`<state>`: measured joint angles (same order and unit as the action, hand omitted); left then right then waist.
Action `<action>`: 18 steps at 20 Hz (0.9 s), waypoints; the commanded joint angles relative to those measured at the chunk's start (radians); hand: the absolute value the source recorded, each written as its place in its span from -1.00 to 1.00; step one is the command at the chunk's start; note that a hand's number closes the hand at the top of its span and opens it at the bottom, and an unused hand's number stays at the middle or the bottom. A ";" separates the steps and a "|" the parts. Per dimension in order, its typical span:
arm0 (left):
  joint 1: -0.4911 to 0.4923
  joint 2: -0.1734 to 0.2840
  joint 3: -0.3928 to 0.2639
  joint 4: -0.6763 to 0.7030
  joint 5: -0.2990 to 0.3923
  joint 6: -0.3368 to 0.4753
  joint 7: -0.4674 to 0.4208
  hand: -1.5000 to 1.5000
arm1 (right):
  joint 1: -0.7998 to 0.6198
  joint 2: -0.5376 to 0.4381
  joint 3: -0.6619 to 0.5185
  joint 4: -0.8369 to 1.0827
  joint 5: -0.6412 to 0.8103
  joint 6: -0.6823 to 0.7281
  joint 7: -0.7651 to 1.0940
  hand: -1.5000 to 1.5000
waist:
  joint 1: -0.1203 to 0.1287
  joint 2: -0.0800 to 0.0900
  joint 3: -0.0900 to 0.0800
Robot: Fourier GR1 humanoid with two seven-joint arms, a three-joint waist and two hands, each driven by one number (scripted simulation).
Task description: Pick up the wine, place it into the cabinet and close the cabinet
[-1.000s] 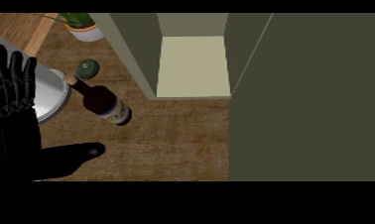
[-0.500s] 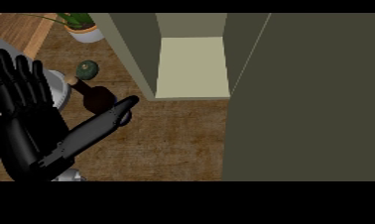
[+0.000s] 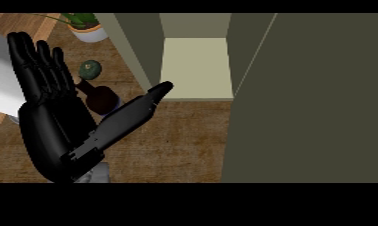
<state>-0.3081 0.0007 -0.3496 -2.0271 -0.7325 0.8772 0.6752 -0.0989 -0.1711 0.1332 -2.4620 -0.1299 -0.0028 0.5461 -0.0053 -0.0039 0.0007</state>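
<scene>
The dark brown glass wine bottle (image 3: 97,98) lies on the wooden bench (image 3: 177,140), its neck pointing up and to the left in the head view. Part of its body is hidden behind the black hand (image 3: 55,130). The grey-green cabinet (image 3: 198,50) stands to the right of it, its door (image 3: 310,100) open, showing a pale shelf floor (image 3: 196,67) inside.

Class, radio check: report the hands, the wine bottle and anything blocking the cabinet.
Left hand open above the counter, holding nothing; right hand out of view. Wine bottle on the counter, partly hidden by the hand. Cabinet open, nothing seen blocking it.
</scene>
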 commanded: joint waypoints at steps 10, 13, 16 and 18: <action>-0.180 -0.001 0.008 0.054 -0.226 0.017 0.346 -1.00 | -0.242 -0.050 -0.090 -0.118 -0.047 -0.096 0.319 -1.00 | -0.002 0.001 0.000; -0.116 -0.001 0.048 0.029 -0.167 -0.006 0.274 -1.00 | -0.264 -0.035 -0.085 -0.125 -0.023 -0.120 0.338 -1.00 | 0.000 0.002 -0.001; -0.140 -0.001 0.052 0.043 -0.148 0.010 0.275 -1.00 | -0.305 -0.051 -0.086 -0.148 -0.015 -0.129 0.403 -1.00 | -0.001 0.001 -0.001; -0.130 0.007 0.118 0.069 -0.111 0.017 0.228 -1.00 | -0.303 -0.049 -0.077 -0.173 -0.029 -0.128 0.417 -1.00 | -0.004 0.001 -0.001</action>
<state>-0.4399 0.0056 -0.2813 -1.9806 -0.8786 0.8623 0.9209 -0.4091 -0.2229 0.0552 -2.4889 -0.1076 -0.1170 0.8912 -0.0083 -0.0032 -0.0004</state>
